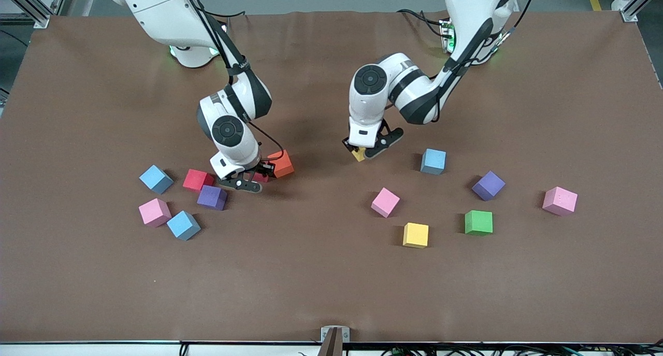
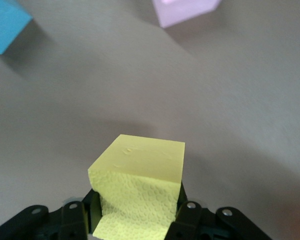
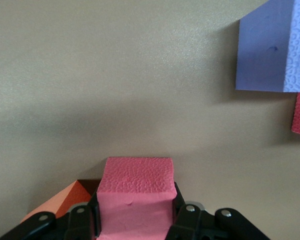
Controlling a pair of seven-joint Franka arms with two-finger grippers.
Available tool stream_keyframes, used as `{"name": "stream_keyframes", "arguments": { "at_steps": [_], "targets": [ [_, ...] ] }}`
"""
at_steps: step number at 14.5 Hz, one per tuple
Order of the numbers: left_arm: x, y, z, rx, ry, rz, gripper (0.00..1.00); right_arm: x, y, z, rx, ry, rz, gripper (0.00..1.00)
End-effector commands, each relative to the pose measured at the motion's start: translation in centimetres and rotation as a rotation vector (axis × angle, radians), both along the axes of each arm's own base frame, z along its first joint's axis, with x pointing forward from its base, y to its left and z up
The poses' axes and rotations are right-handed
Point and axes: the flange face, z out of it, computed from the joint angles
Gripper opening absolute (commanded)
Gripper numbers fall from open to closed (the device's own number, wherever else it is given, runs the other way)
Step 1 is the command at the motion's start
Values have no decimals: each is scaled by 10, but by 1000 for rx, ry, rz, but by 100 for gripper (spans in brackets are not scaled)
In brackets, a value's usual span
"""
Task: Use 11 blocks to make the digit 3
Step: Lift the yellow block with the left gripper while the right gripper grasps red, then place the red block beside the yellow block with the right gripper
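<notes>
Right gripper [image 1: 253, 179] is clamping narrow on a small matte red foam cube [image 3: 135, 192], low at the table in the cluster toward the right arm's end, the matte orange foam cube [image 1: 281, 164] just beside it. Left gripper [image 1: 362, 153] is gripping a small matte yellow foam cube [image 2: 138, 187] between its fingers, over bare table near mid-table. No readable writing or labels anywhere.

Loose blocks are sitting scattered, no digit shape formed. Around the right gripper: second red cube [image 1: 197, 180], purple cube [image 1: 212, 197], light blue cube [image 1: 155, 179], another light blue cube [image 1: 183, 225], pink cube [image 1: 154, 212]. Toward the left arm's end: light blue cube [image 1: 433, 161], purple cube [image 1: 488, 185], pink cubes [image 1: 385, 202] and [image 1: 559, 200], green cube [image 1: 478, 222], yellow cube [image 1: 416, 235].
</notes>
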Motion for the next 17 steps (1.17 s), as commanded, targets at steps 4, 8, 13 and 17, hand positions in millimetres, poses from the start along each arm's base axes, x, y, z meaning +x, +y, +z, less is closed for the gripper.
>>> {"name": "stream_keyframes", "arguments": {
  "at_steps": [4,8,13,17],
  "targets": [
    [-23,-38,-8,12,1,-230,16,2,1,29,-2,15,-8,37],
    [-42,-44,-19,104,4,-383,16,13,3,62,-14,43,-12,37],
    [-58,-56,-17,125,19,-499,16,4,14,98,-15,51,-11,37],
    [-71,-68,-19,126,29,-586,16,-30,22,113,-17,47,-76,37]
  ]
}}
